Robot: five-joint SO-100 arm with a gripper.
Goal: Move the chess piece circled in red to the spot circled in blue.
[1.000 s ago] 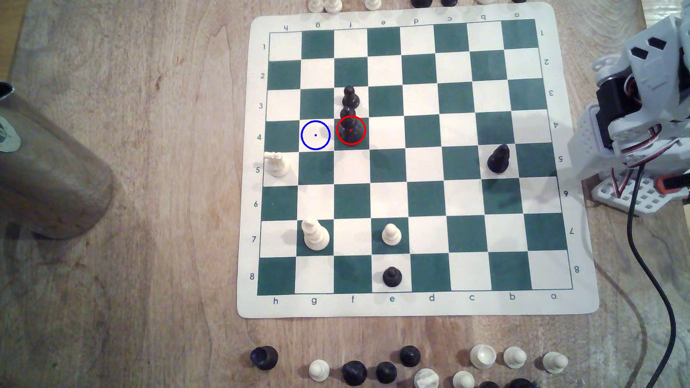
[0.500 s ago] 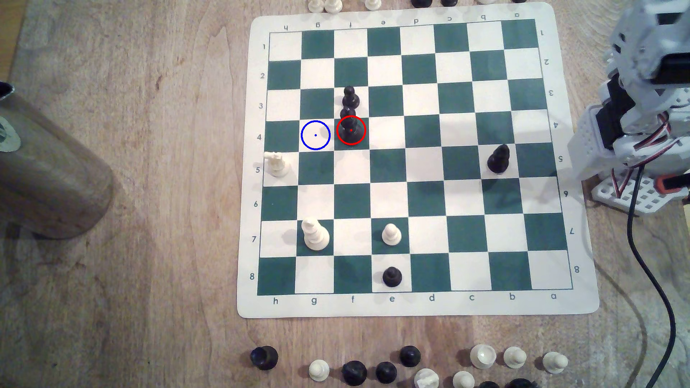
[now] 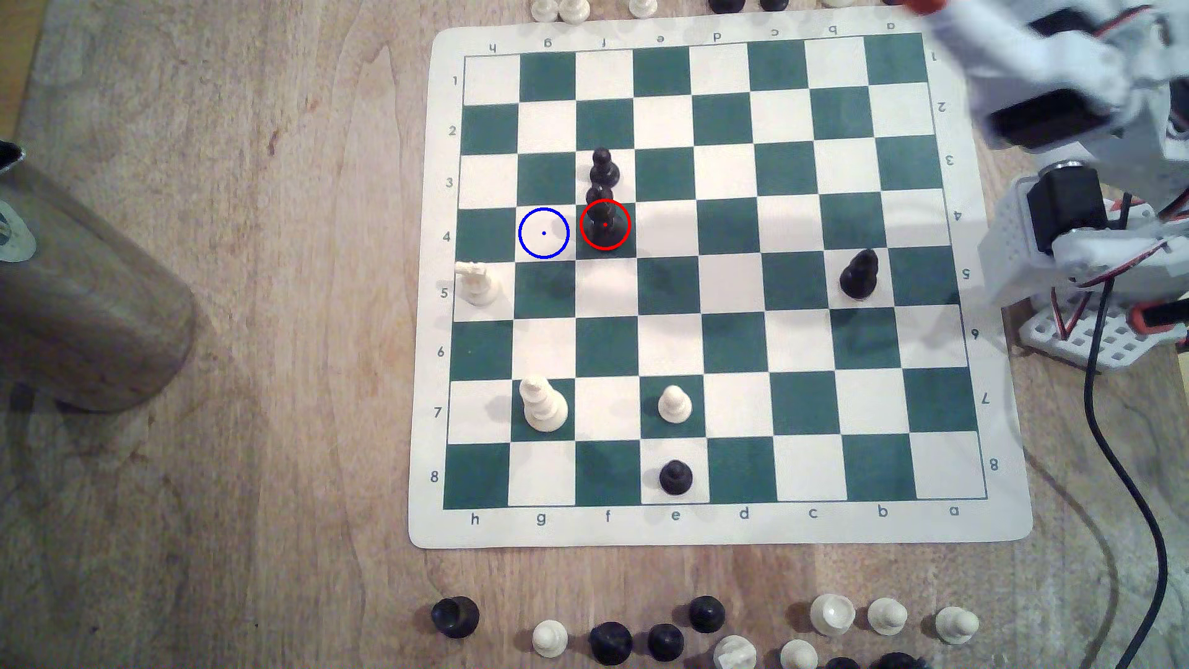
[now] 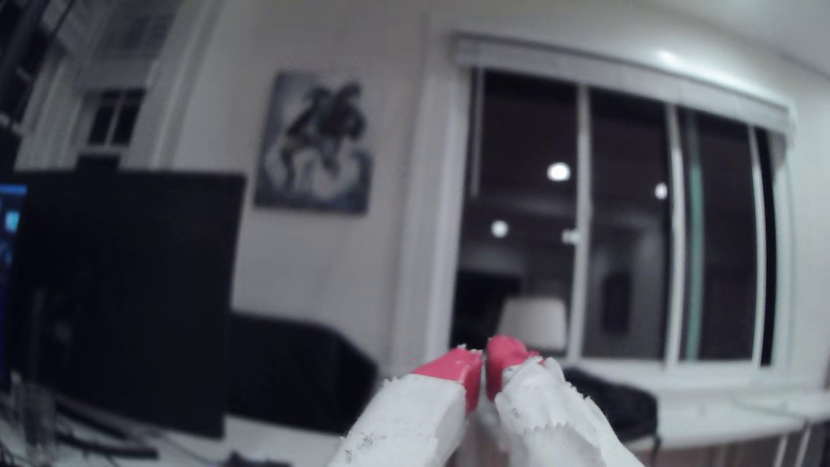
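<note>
The chess piece [image 3: 605, 222] is a tall black piece standing inside the red ring on a green square in row 4. One square toward the exterior view's left lies the spot [image 3: 543, 233], a bare cream square with a blue ring and dot. My white arm [image 3: 1061, 77] is raised over the board's top right corner, far from both. In the wrist view my gripper [image 4: 484, 359] points out into the room. Its red-tipped fingers [image 4: 453, 370] are pressed together and hold nothing.
A black pawn [image 3: 603, 166] stands directly behind the chess piece. On the green-and-cream board [image 3: 740, 527] are a white knight [image 3: 476, 283], a white queen [image 3: 543, 404], a white pawn [image 3: 673, 404] and two more black pieces. Spare pieces line the table's near edge.
The arm has lifted and swung from the exterior view's right edge toward the board's top right corner. Its shadow has spread across the board. No chess piece has moved.
</note>
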